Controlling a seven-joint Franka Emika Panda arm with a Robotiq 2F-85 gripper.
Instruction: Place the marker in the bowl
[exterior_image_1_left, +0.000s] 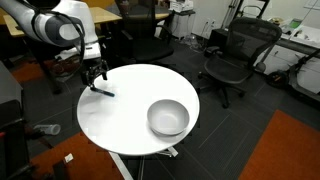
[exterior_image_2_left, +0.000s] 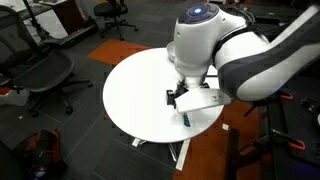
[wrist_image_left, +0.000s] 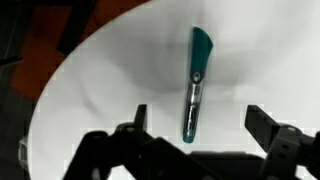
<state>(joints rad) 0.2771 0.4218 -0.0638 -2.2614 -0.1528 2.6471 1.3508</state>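
The marker (wrist_image_left: 195, 85) is a thin dark stick with a teal end, lying flat on the white round table (wrist_image_left: 110, 80). In both exterior views it lies near the table's edge (exterior_image_1_left: 103, 91) (exterior_image_2_left: 186, 118). My gripper (wrist_image_left: 200, 125) is open and empty, just above the table, with one finger on each side of the marker's near end and touching nothing. It also shows in both exterior views (exterior_image_1_left: 95, 72) (exterior_image_2_left: 178, 97). The shiny grey bowl (exterior_image_1_left: 168, 117) stands empty on the opposite side of the table (exterior_image_1_left: 130, 110). The arm hides part of it in the exterior view that looks past the arm.
Black office chairs (exterior_image_1_left: 235, 55) (exterior_image_2_left: 45, 70) stand around the table on dark carpet, with an orange floor patch (exterior_image_1_left: 290, 150) nearby. The marker and gripper are close to the table's rim (exterior_image_2_left: 200, 125). Desks line the back of the room.
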